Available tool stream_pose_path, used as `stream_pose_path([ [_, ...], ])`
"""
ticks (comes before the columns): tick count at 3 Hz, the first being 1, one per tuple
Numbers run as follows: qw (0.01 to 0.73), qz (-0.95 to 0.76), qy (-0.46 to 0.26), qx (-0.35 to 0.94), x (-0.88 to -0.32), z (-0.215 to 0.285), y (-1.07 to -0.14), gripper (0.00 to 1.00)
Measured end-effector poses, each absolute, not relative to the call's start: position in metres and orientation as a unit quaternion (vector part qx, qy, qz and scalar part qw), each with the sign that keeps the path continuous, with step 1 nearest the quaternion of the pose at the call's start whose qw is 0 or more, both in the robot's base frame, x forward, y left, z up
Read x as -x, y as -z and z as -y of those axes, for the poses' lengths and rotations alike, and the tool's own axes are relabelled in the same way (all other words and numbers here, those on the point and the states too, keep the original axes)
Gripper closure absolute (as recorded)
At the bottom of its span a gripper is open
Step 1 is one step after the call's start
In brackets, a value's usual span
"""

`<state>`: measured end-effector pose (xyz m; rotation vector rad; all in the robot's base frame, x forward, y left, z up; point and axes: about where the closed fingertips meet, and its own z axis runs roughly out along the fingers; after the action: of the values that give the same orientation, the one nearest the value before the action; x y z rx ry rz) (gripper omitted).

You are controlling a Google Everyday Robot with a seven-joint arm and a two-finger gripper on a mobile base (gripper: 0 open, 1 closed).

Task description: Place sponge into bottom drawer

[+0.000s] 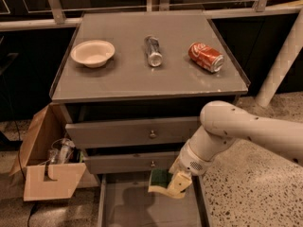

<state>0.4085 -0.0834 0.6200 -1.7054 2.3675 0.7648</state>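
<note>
The sponge (pixel 160 178), dark green on pale yellow foam, hangs in my gripper (pixel 169 183) just above the right part of the open bottom drawer (pixel 128 207). The gripper is shut on the sponge, at the end of my white arm (pixel 236 131) that reaches in from the right. The drawer is pulled out at the bottom of the view, a wide shallow grey tray with thin side rails. The two upper grey drawers with round knobs (pixel 152 135) are shut.
On the cabinet top (pixel 142 74) lie a white bowl (pixel 93 53), a slim silver can on its side (pixel 153 51) and a red soda can on its side (pixel 205 57). An open cardboard box (pixel 49 164) stands on the floor at the left. A white post (pixel 284 56) rises at the right.
</note>
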Motion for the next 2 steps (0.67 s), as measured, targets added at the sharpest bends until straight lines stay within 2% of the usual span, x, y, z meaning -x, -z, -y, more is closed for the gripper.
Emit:
stream_pose_path([
  [1,0.045,-0.804,-0.278,0.524,-0.4042,0.0895,-0.559,1.0],
  [2,0.044,-0.804,-0.279,0.523,-0.4039,0.0893,-0.5581,1.0],
])
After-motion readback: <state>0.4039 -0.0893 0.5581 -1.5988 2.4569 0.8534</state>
